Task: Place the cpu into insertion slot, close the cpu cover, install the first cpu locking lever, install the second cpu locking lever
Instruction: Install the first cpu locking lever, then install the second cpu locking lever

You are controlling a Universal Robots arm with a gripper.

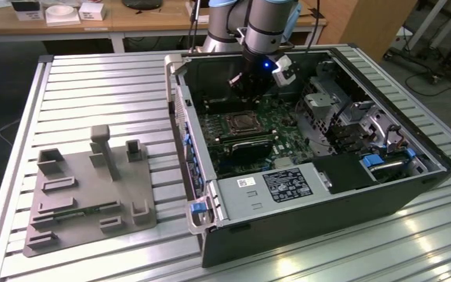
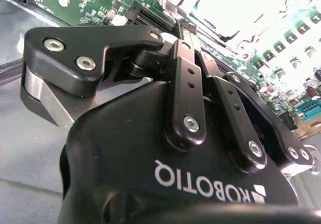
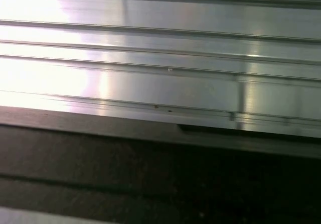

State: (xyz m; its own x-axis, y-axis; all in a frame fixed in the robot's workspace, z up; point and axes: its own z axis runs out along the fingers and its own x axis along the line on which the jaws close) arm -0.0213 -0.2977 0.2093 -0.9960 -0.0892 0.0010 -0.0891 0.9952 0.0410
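The claw (image 2: 186,28) looms closest in the second wrist view, its fingers (image 2: 184,78) drawn together, seemingly on nothing. It hangs just above the insertion slot (image 1: 243,124) inside the computer case (image 1: 304,229). A slightly skewed descent could scrape the socket's rim.

Black pincer (image 2: 184,30); green circuit board (image 1: 276,126); grey ribbed table (image 1: 100,88).

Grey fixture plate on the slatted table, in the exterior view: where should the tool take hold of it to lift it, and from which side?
Probably the tall upright post near the back of the grey fixture plate, approached from straight above. It rises well above the other blocks, with free space on both sides. The plate's own edges lie flat on the slatted table, leaving little to grip.
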